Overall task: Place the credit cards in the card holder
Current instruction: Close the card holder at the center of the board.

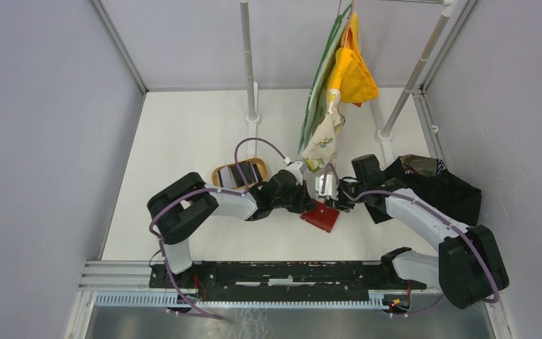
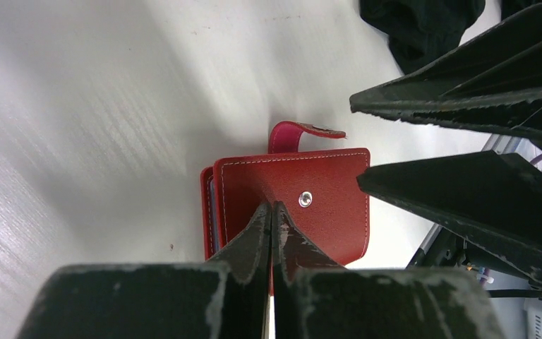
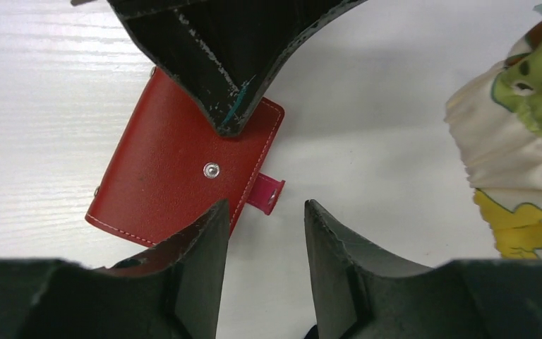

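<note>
The left gripper (image 2: 272,212) is clenched with nothing between its fingertips; they rest on the cover of the red card holder (image 2: 324,191), pressing or merely touching, I cannot tell. The right gripper (image 3: 265,208) is released, its jaws apart by the snap tab (image 3: 268,192). The holder lies folded on the white table (image 1: 183,141), and the credit cards (image 1: 243,172) sit in the tan tray (image 1: 216,174) beyond.

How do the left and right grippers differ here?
The left gripper is shut, tips together; the right gripper stands open. The left gripper's tips lie over the cover of the card holder, beside its snap stud; the right gripper's gap faces the snap tab. Both are at the card holder.
</note>
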### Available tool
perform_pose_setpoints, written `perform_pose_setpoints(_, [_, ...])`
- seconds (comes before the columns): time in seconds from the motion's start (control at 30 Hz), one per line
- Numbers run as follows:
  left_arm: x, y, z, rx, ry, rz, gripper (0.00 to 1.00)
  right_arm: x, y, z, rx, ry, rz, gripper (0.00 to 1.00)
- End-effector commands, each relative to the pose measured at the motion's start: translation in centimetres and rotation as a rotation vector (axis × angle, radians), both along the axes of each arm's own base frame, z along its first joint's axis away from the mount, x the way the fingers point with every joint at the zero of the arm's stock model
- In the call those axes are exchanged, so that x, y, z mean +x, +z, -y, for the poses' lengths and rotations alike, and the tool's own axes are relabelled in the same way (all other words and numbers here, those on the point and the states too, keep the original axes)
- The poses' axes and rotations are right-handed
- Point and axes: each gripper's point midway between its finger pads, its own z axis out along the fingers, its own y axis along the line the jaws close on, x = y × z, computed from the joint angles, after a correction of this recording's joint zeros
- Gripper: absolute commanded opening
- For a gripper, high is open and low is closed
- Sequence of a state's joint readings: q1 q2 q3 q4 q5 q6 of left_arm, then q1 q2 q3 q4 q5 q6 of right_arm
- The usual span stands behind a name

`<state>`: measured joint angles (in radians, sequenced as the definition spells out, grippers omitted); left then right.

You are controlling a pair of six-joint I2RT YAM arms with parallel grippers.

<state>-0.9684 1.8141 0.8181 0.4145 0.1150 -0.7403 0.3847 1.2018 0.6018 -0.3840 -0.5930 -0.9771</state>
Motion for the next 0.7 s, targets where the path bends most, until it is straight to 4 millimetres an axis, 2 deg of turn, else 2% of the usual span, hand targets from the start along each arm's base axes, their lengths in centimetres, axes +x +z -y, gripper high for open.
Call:
perform_pose_setpoints(0.0, [-0.2, -1.6, -0.6, 0.04, 0.013, -0.004, 0.02, 0.8, 1.5, -0.7, 0.051, -0.037, 0.017, 0.51])
perform_pose_setpoints(0.17, [-0.3, -1.8, -0.6, 0.044, 0.005, 0.001, 0.02, 1.3, 1.1, -0.9, 0.058, -0.098, -0.092, 0.49])
perform_pose_setpoints(0.3, [-0.4, -1.7, -0.5, 0.045, 0.0, 0.006, 0.02, 1.7, 1.0, -0.9, 0.067, -0.141, -0.149, 0.4])
perform_pose_setpoints(0.47, [-0.5, -1.7, -0.5, 0.046, -0.003, 0.009, 0.02, 2.3, 0.8, -0.5, 0.073, -0.194, -0.182, 0.38])
perform_pose_setpoints(0.67, [-0.4, -1.7, -0.6, 0.048, -0.002, 0.012, 0.02, 2.4, 0.5, -0.4, 0.076, -0.209, -0.211, 0.3])
